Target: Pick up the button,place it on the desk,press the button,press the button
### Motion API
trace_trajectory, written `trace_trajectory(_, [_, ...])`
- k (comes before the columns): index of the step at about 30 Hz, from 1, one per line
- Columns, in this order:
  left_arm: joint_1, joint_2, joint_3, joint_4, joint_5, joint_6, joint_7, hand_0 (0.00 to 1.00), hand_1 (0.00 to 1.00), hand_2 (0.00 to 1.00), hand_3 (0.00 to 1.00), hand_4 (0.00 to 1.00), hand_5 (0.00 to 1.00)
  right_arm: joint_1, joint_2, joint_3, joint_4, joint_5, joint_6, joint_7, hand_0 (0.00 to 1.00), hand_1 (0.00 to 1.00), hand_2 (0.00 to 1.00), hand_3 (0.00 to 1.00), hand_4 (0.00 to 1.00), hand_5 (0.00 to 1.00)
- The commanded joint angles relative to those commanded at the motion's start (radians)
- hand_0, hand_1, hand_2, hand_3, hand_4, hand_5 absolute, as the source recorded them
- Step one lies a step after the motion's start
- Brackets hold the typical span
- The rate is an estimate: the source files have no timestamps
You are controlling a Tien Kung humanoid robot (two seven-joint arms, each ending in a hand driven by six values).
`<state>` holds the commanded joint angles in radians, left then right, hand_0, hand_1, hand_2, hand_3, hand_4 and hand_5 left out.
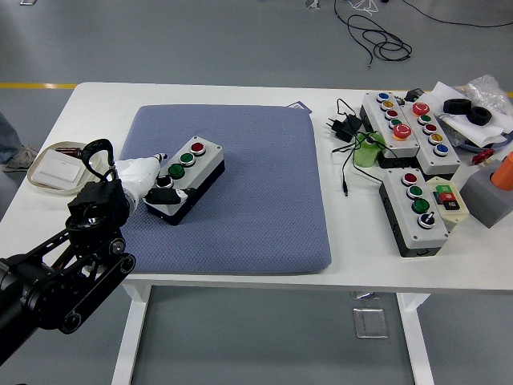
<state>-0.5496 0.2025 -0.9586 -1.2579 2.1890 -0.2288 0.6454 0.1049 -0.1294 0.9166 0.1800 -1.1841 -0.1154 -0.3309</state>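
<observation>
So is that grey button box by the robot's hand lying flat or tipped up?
Flat: the button box sits askew on the blue mat, its near end gripped by the left hand.

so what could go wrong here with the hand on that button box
The left hand grips only the near end of the button box, so the box could tilt or slip out on lifting. It sits on a soft blue pad, so it may drag or twist rather than come up cleanly.
</observation>
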Motion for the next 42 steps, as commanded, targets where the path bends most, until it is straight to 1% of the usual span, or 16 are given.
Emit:
trace_trajectory(1, [-0.002,-0.001,0.0,0.005,0.009,-0.003,0.0,0.457,0.527,0.59,0.742,0.735,0.263,0.0,0.0,0.0,0.0,0.0,0.0,0.0,0.631,0.486,0.617,0.562,0.303,0.225])
trace_trajectory(6, [-0.007,-0.003,-0.001,0.021,0.043,-0.016,0.0,0.457,0.527,0.59,0.742,0.735,0.263,0.0,0.0,0.001,0.0,-0.002,0.0,-0.001,0.631,0.486,0.617,0.562,0.303,0.225])
trace_trajectory(7, [-0.009,-0.003,-0.001,0.023,0.052,-0.021,0.0,0.427,0.452,0.515,0.556,0.646,0.245,0.001,0.0,0.001,0.0,-0.001,0.0,0.0,0.631,0.486,0.617,0.562,0.302,0.225])
trace_trajectory(12, [-0.017,-0.001,0.002,0.03,0.08,-0.027,0.0,0.427,0.452,0.515,0.556,0.646,0.245,0.002,0.0,0.0,0.0,0.0,0.0,-0.001,0.631,0.486,0.617,0.562,0.302,0.225])
trace_trajectory(13, [-0.018,-0.001,0.002,0.031,0.08,-0.027,0.0,0.368,0.349,0.351,0.416,0.52,0.17,0.002,0.0,0.0,0.0,0.001,0.0,0.0,0.631,0.484,0.617,0.562,0.303,0.224])
trace_trajectory(15, [-0.02,0.001,0.003,0.033,0.08,-0.022,0.0,0.368,0.349,0.351,0.416,0.52,0.17,0.002,0.0,0.003,0.0,-0.004,0.0,-0.001,0.631,0.484,0.617,0.562,0.303,0.224])
trace_trajectory(18, [-0.018,0.009,0.004,0.033,0.08,-0.005,-0.039,0.368,0.349,0.351,0.416,0.52,0.17,0.001,0.0,0.003,0.0,-0.003,0.0,-0.001,0.631,0.484,0.617,0.562,0.303,0.224])
trace_trajectory(19, [-0.016,0.011,0.004,0.032,0.08,-0.002,-0.049,0.382,0.287,0.294,0.343,0.549,0.002,0.001,0.0,0.004,0.0,-0.004,0.0,-0.001,0.631,0.483,0.617,0.562,0.303,0.224])
trace_trajectory(23, [-0.006,0.028,-0.006,0.02,0.08,0.038,-0.148,0.382,0.287,0.294,0.343,0.549,0.002,-0.001,0.0,0.008,0.0,-0.007,-0.001,-0.002,0.631,0.483,0.617,0.562,0.303,0.224])
trace_trajectory(24, [-0.004,0.034,-0.01,0.017,0.08,0.047,-0.186,0.382,0.287,0.294,0.343,0.549,0.002,-0.001,0.0,0.008,0.0,-0.008,-0.001,-0.002,0.631,0.483,0.617,0.562,0.303,0.224])
trace_trajectory(25, [-0.002,0.041,-0.012,0.013,0.08,0.054,-0.231,0.386,0.261,0.258,0.303,0.475,0.002,-0.002,0.0,0.009,0.0,-0.009,-0.001,-0.002,0.632,0.483,0.617,0.562,0.302,0.224])
trace_trajectory(30, [-0.002,0.076,0.006,-0.004,0.08,0.098,-0.439,0.386,0.261,0.258,0.303,0.475,0.002,-0.004,0.0,0.016,0.0,-0.019,0.001,-0.005,0.632,0.483,0.617,0.562,0.302,0.224])
trace_trajectory(31, [-0.003,0.078,0.006,-0.004,0.08,0.104,-0.483,0.383,0.253,0.245,0.283,0.437,0.002,-0.004,0.001,0.016,0.0,-0.02,0.001,-0.006,0.632,0.484,0.617,0.562,0.302,0.224])
trace_trajectory(35, [-0.012,0.103,0.017,0.004,0.08,0.149,-0.649,0.383,0.253,0.245,0.283,0.437,0.002,-0.005,0.001,0.018,0.0,-0.023,0.002,-0.007,0.632,0.484,0.617,0.562,0.302,0.224])
trace_trajectory(38, [-0.032,0.131,0.043,0.03,0.08,0.204,-0.773,0.389,0.254,0.242,0.282,0.44,0.002,-0.007,0.002,0.019,0.0,-0.024,0.002,-0.008,0.632,0.483,0.618,0.562,0.301,0.223])
trace_trajectory(42, [-0.051,0.142,0.058,0.067,0.08,0.245,-0.88,0.389,0.254,0.242,0.282,0.44,0.002,-0.01,0.002,0.017,0.0,-0.024,0.004,-0.008,0.632,0.483,0.618,0.562,0.301,0.223])
